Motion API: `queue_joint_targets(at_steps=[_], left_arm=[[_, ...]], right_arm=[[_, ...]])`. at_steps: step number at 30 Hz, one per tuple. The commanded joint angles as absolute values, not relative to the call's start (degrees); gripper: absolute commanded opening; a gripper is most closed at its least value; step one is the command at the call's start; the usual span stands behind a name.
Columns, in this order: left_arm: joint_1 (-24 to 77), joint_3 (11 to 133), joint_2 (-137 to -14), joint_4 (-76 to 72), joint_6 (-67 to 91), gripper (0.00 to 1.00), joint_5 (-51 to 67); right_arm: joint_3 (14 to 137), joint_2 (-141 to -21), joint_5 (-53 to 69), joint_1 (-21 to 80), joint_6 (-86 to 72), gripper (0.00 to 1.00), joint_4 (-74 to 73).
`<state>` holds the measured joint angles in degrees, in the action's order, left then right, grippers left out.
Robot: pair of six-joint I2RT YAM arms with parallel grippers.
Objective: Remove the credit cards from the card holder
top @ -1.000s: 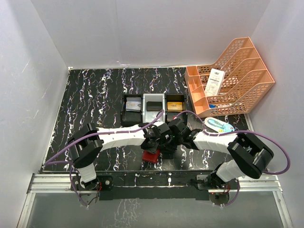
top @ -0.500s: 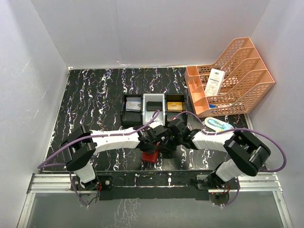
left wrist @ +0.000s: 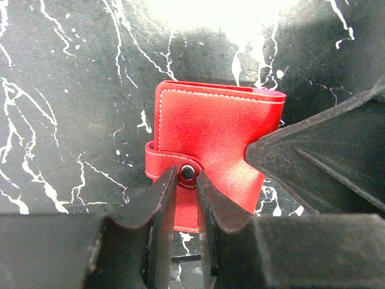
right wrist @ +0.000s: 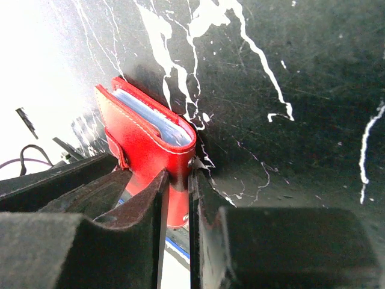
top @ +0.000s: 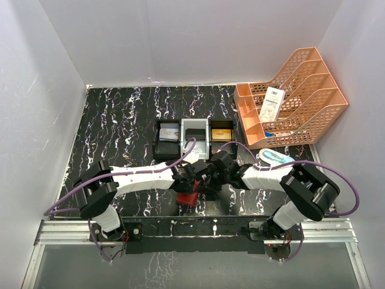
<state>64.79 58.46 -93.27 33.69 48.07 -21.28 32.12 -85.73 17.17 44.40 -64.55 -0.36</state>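
Card holder [left wrist: 213, 129], dark red and folded shut, lies on the black marbled surface [top: 120, 126] directly between the two end effectors, which meet over it near the arm bases. The left end effector [left wrist: 186, 176] comes at it from the left with its fingers drawn narrow. Their tips sit either side of the stud on the snap tab [left wrist: 157, 161], pinching the tab. Just past those tips the holder's stitched cover faces up.

On the far side of the holder from the left tips, the right end effector [right wrist: 178, 171] is also narrow, its two fingers clamped on a corner of the red cover. In the left wrist view one finger [left wrist: 313, 156] of it presses the holder's right edge. Ahead of the right fingertips the holder's open edge shows the pale blue-white edges of credit cards [right wrist: 153, 118] tucked inside.

Beyond both end effectors sits a three-compartment tray [top: 194, 122], with an orange-gold card [top: 221, 135] in its right compartment. Farther right of the right end effector stands an orange file rack [top: 301, 90].
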Motion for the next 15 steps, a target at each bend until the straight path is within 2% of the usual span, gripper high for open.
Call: queue_joint_targets(at_steps=[1,11,15], left_arm=[[63.3,57.7,-88.6,39.8,51.1,0.19,-27.8],[60.9,56.3,-86.7,41.0,51.9,0.22,-27.8],[60.9,56.5,-84.7,34.0,46.8,0.39,-22.4]], right_arm=[[32.7,-88.0,15.5,44.6,-61.8,0.09,-3.3],[33.5,-89.4,15.0,44.6,-60.7,0.09,-4.6],[33.7,-89.7,15.1,44.6,-60.6,0.09,-4.4]])
